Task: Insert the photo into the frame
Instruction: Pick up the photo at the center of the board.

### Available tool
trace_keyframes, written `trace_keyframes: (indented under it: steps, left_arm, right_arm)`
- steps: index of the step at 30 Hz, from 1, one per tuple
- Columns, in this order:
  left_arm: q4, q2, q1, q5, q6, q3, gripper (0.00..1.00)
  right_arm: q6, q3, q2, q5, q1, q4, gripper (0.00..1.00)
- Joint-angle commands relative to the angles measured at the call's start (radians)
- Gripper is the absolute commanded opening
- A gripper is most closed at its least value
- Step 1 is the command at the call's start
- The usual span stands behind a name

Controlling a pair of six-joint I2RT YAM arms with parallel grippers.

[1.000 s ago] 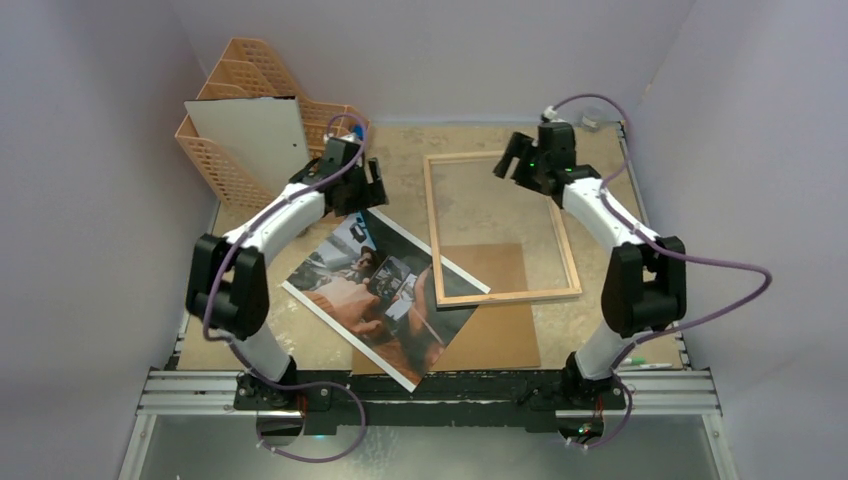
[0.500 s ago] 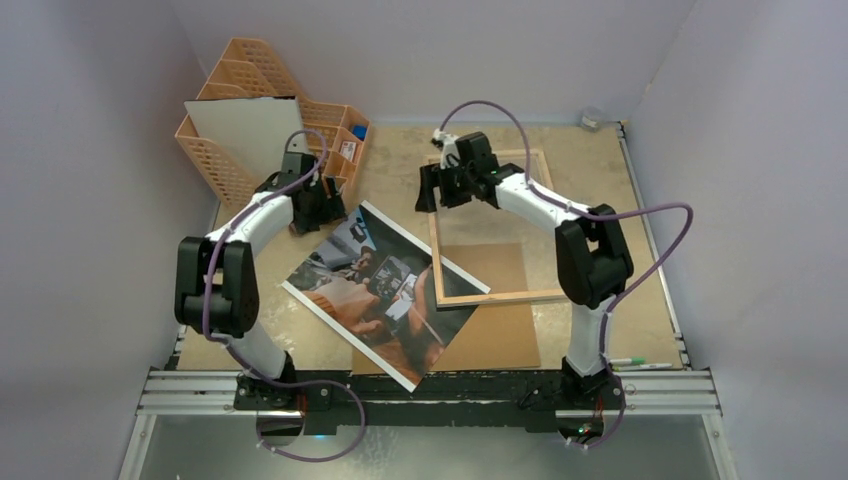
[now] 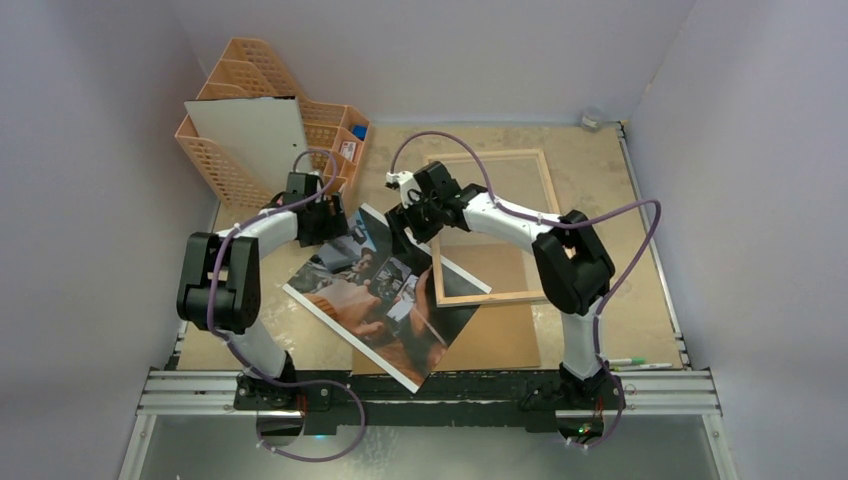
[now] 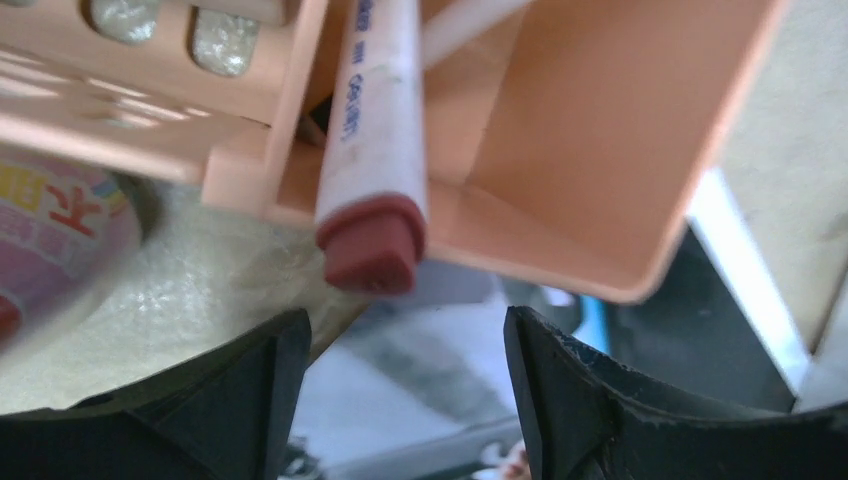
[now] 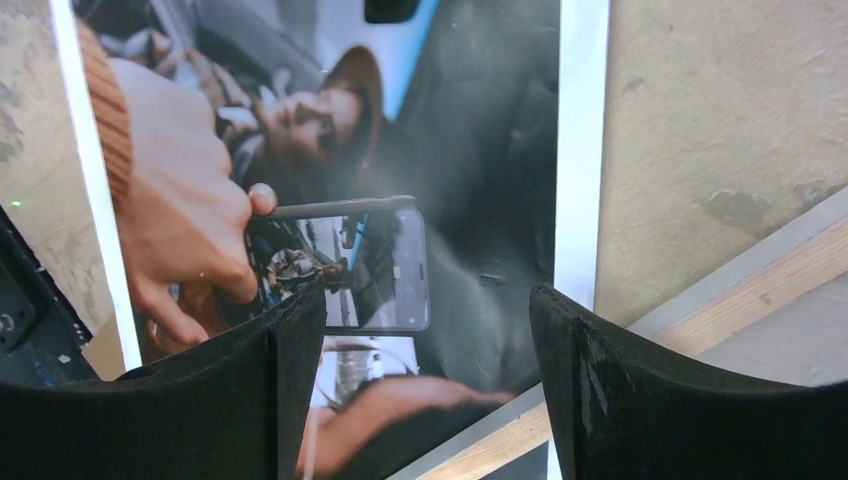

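Observation:
The photo [image 3: 385,295] lies face up and askew at the middle of the table, its right corner under the lower left corner of the frame [image 3: 510,296]. The frame lies flat to its right, light wood rim up. My left gripper [image 3: 325,225] hangs open at the photo's far left edge, next to the organiser; in the left wrist view the gripper [image 4: 405,330] has the organiser's tray and a red-capped marker just past its fingers. My right gripper [image 3: 405,228] is open above the photo's far end, and in the right wrist view this gripper [image 5: 425,300] straddles the photo [image 5: 450,150] beside the frame [image 5: 760,295].
A peach lattice organiser [image 3: 215,170] holding a white sheet [image 3: 250,135] stands at the back left. Its low tray [image 4: 560,150] with a red-capped marker [image 4: 375,150] sits just past my left fingers. A brown fibreboard sheet [image 3: 500,335] lies under the frame's near end. Pens [image 3: 635,363] lie at the front right.
My right arm has swung left from the frame's far right corner across to the photo's far end. My left gripper shifted left and down toward the photo's edge.

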Motion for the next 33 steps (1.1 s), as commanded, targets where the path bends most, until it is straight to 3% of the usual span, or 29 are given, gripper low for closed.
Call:
trace_keyframes:
  steps: [1,7,18,28,33]
  left_arm:
    - [0.117,-0.046,-0.002,-0.018,-0.007,-0.066,0.74]
    - [0.092,-0.041,-0.005,0.067,-0.024,-0.066,0.73]
    - [-0.150,-0.096,-0.005,0.198,-0.029,0.040,0.64]
    - [-0.253,-0.123,0.000,0.345,-0.059,0.062,0.60]
    - [-0.381,-0.078,0.009,0.312,-0.057,0.080,0.58]
  right_arm:
    - [-0.034,-0.020,0.001,0.030,0.008,-0.030,0.77]
    - [-0.037,-0.004,0.026,0.062,0.019,-0.052,0.77]
    - [-0.039,0.001,0.105,0.073,0.019,-0.071,0.77]
    - [-0.001,-0.017,0.142,0.102,0.023,-0.061,0.77]
    - [0.009,-0.015,0.156,0.115,0.024,-0.060,0.76]
